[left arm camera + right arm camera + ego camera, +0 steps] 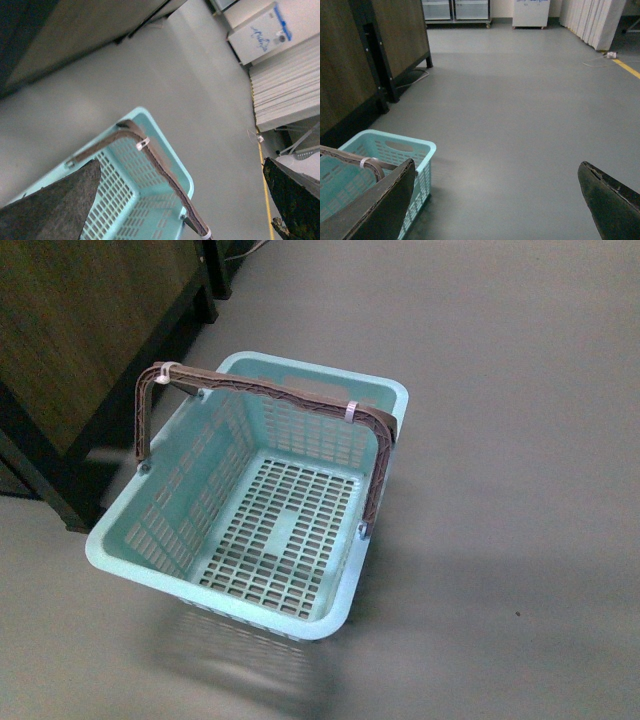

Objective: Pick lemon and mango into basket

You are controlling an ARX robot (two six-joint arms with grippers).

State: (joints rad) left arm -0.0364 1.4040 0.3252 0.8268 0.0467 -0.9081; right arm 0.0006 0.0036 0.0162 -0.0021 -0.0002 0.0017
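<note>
Basket [300,369] stands empty at centre frame, no fruit visible. Left hand [180,165] and right hand [495,165] both gape wide, holding nothing; locating the lemon likely comes first.

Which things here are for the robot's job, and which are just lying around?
For the job: basket, empty; no lemon or mango in view.
Just there: wooden cabinet, white cabinet, yellow floor line.

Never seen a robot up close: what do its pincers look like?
The left pincer and right pincer each have two broad, wedge-shaped fingers, dark grey-black with a rough surface. No cables or markings show; the arms are out of view.
</note>
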